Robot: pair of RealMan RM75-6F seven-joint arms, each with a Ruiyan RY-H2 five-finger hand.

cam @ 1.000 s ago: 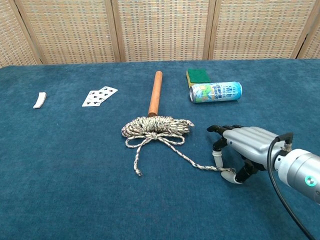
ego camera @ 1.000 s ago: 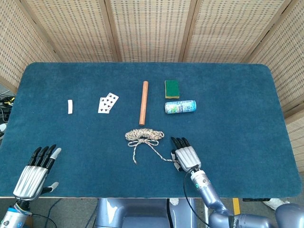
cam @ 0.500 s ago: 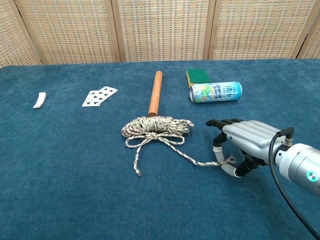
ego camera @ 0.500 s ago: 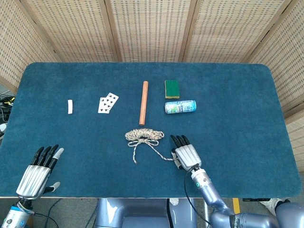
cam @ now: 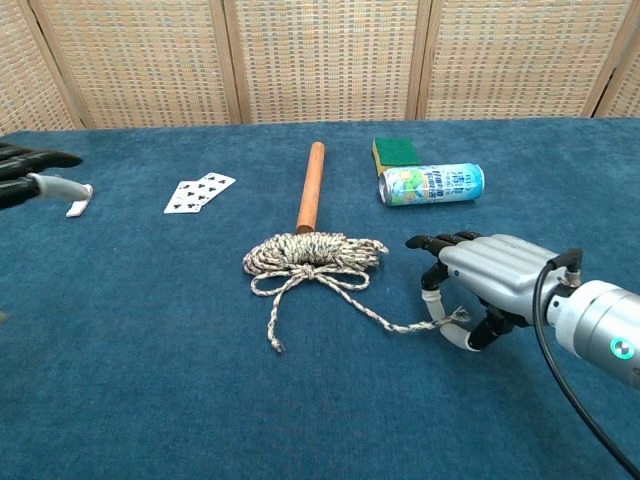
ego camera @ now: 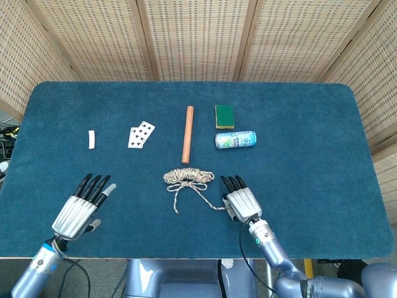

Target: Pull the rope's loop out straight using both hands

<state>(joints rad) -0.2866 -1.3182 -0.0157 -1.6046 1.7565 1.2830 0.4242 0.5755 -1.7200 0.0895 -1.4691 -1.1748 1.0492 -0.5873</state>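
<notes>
The speckled rope (ego camera: 188,177) (cam: 313,253) lies as a coiled bundle tied with a bow at mid-table. One loose tail (cam: 271,330) trails toward the front. The other tail (cam: 400,324) runs right to my right hand (ego camera: 242,202) (cam: 490,285), which pinches its end between thumb and a finger just above the cloth. My left hand (ego camera: 80,208) (cam: 30,175) hovers over the front left of the table with fingers spread and nothing in it, well left of the rope.
A wooden rod (ego camera: 187,134) lies just behind the coil. A green sponge (ego camera: 224,115) and a lying can (ego camera: 235,139) sit behind my right hand. Playing cards (ego camera: 141,133) and a small white piece (ego camera: 92,138) lie at the left of the blue table (ego camera: 310,155).
My left hand has come forward and to the right, from the table's front edge in over the cloth. My right hand has stayed in place, still holding the rope's tail end.
</notes>
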